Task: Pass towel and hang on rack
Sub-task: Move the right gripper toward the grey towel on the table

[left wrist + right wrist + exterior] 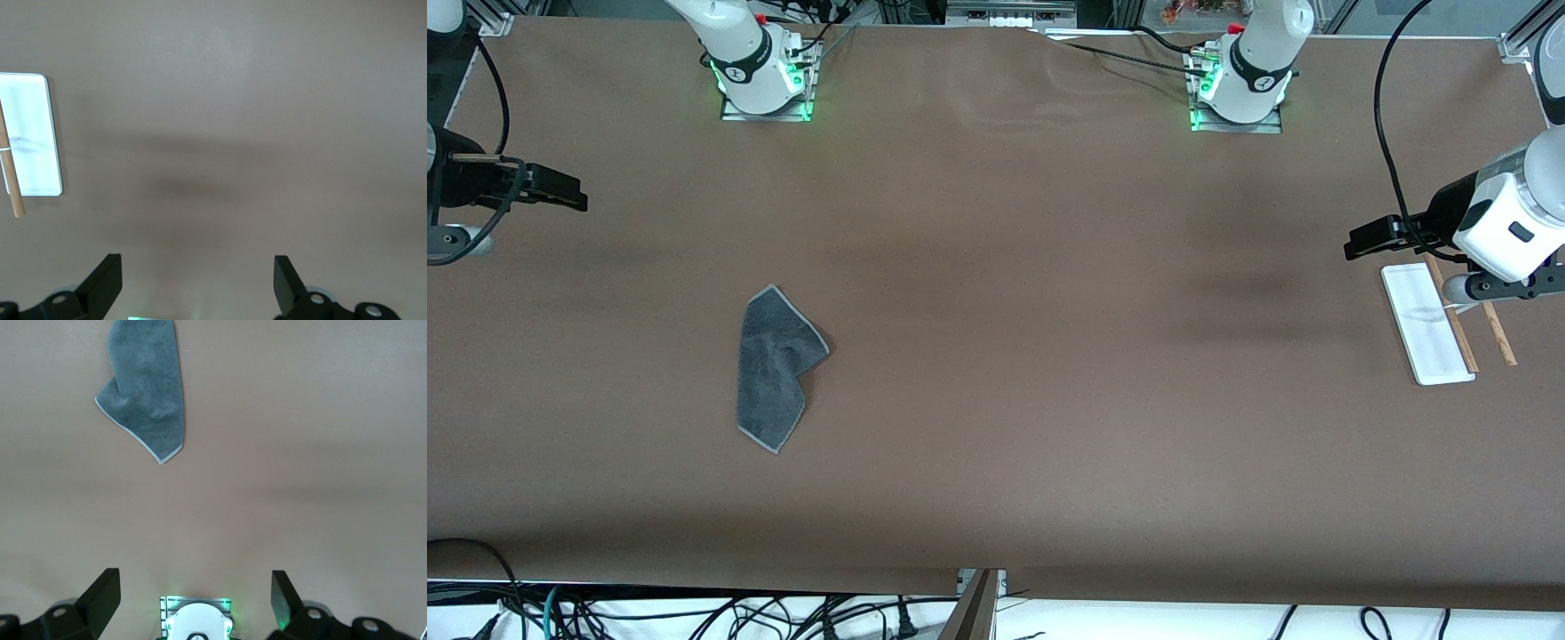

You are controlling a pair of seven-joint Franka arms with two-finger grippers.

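Overhead, left pincer [197, 287] and right pincer [193, 603] hover, gaping.

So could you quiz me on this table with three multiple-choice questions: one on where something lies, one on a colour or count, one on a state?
1. Where does the towel lie?
A. on the rack
B. flat on the table, toward the right arm's end
C. in a gripper

2. How many wooden rods does the rack have?
A. two
B. four
C. none

3. How do the left gripper and right gripper stand?
A. both shut on the towel
B. one open, one shut
C. both open and empty

Answers: 1 B, the cloth lies on the brown table, untouched. 2 A, two thin rods show beside the white base. 3 C, each wrist view shows fingers spread with nothing between.
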